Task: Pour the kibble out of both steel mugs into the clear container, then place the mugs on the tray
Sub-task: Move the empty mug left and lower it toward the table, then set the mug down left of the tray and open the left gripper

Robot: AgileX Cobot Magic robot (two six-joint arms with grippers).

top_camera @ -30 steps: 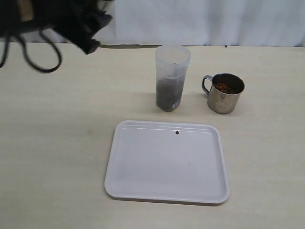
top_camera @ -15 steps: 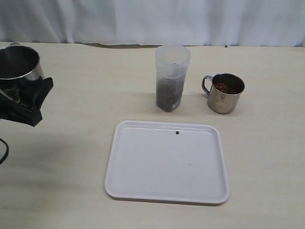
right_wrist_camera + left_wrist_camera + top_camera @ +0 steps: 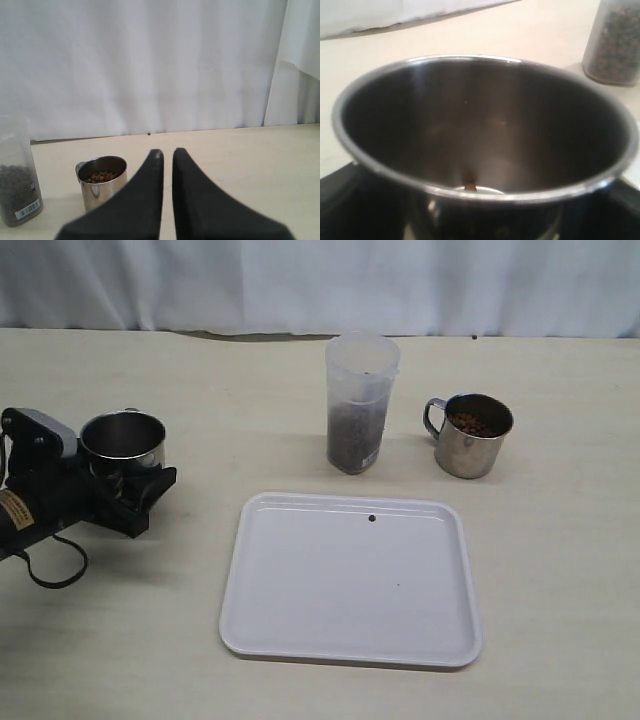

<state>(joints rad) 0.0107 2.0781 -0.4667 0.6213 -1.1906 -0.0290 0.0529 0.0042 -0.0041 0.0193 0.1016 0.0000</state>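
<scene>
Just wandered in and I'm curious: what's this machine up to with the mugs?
The left gripper holds an empty steel mug upright, left of the tray. The clear container is partly filled with kibble. The second mug, beside the container, has kibble in it, not yet poured. The tray holds no mug, and the right gripper waits shut, holding nothing.

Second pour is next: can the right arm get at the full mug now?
Probably yes. The full mug stands in the open ahead of the right pincer, apart from the clear container; the shut pincer must open first.
</scene>
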